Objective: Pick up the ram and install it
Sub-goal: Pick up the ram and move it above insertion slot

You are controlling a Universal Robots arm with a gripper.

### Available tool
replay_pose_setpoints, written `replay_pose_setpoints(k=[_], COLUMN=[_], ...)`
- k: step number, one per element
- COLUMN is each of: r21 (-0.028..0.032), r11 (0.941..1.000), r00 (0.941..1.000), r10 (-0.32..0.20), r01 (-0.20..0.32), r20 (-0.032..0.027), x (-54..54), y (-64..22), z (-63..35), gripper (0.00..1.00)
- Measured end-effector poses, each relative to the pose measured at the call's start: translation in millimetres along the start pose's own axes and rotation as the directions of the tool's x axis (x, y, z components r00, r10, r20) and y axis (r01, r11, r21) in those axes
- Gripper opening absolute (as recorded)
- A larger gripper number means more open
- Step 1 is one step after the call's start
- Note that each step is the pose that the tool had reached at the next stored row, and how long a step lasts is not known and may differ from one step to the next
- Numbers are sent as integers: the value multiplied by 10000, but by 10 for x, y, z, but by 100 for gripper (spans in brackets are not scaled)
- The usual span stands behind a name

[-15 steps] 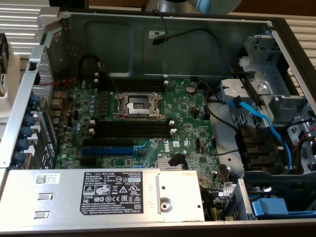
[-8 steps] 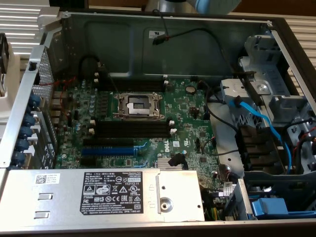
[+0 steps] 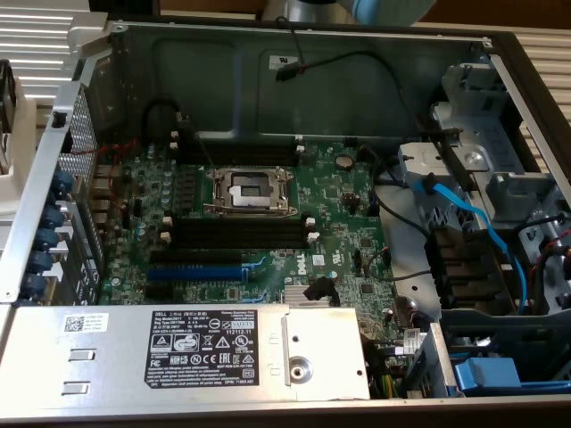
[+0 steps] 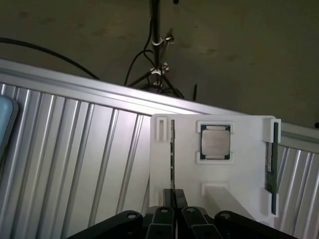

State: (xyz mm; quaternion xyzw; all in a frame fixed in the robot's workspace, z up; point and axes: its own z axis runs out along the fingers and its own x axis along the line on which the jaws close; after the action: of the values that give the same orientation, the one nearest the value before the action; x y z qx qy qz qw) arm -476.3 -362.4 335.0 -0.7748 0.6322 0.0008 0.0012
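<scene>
In the wrist view a white holder (image 4: 239, 169) rests on a ribbed metal table. The ram (image 4: 173, 154), a thin green stick seen edge-on, stands in the holder's slot. My gripper (image 4: 174, 201) sits over the stick's near end, its two black fingers (image 4: 164, 204) pressed against either side, shut on it. A second ram stick (image 4: 271, 164) stands on edge along the holder's other side. In the exterior view the open computer case shows the green motherboard (image 3: 339, 214) with long black memory slots (image 3: 236, 234) beside the processor socket (image 3: 250, 192).
A processor chip (image 4: 215, 142) lies in the holder's middle pocket. In the case, a blue expansion slot (image 3: 196, 272), the grey power supply (image 3: 178, 348), blue cables (image 3: 473, 223) and drive bays (image 3: 500, 178) surround the board. A tripod (image 4: 157, 59) stands beyond the table.
</scene>
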Motion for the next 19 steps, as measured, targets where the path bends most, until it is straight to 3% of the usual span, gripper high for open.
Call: replay_pose_setpoints(k=[4,8,16,19], r21=[-14,-93,-103,-81], r11=[10000,10000,9999,10000], r00=[10000,10000,10000,10000], r10=[-1,-1,-1,-3], r01=[1,1,1,3], r20=[4,19,21,9], x=[19,121,131,135], y=[0,-46,-59,-79], z=[-181,-358,-370,-393], gripper=[12,12,12,12])
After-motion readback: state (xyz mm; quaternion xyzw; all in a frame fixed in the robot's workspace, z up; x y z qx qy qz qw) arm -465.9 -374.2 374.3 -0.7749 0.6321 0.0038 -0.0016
